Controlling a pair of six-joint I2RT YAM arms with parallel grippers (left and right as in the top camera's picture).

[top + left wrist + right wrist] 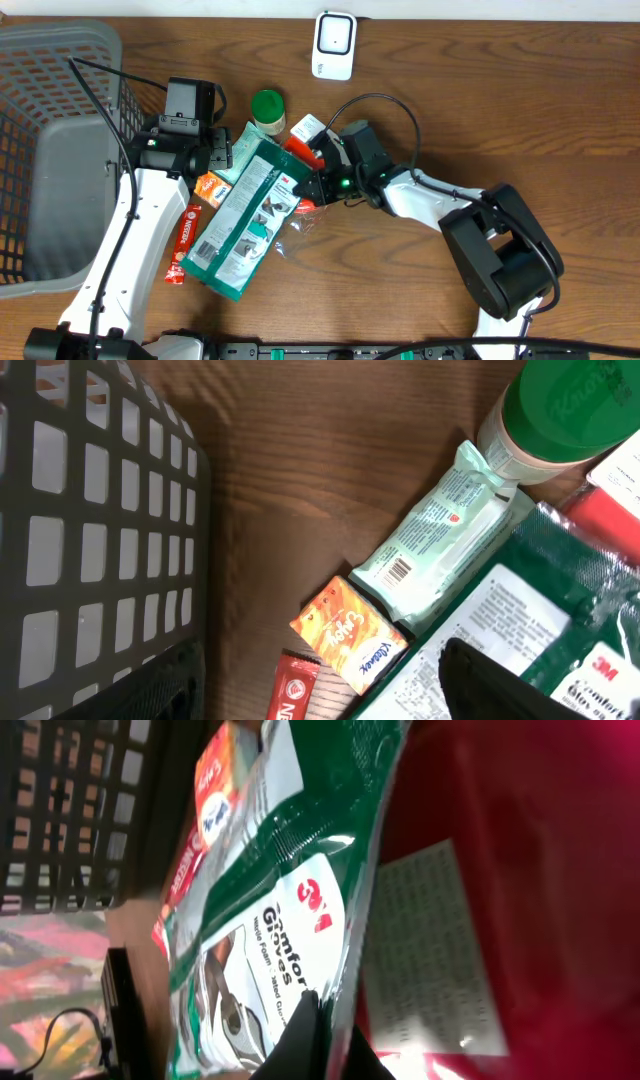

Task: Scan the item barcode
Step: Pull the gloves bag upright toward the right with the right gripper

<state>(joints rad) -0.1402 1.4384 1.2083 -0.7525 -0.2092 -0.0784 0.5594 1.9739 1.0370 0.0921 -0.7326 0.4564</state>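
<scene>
A green 3M gloves packet [245, 215] lies slanted among the items at the table's middle. My right gripper [312, 186] is shut on its right edge; in the right wrist view the two black fingertips [305, 1030] pinch the plastic rim of the packet [270, 920]. My left gripper [212, 158] hovers open to the left of the packet, holding nothing. Its dark fingers frame a Kleenex pack [350, 635] and the packet's back label [520, 610]. The white barcode scanner [334, 45] stands at the table's far edge.
A grey basket [50, 150] fills the left side. A green-lidded bottle [267, 108], a pale wipes pack [440, 530], a red stick sachet [185, 240] and a red packet [520, 870] crowd round the gloves packet.
</scene>
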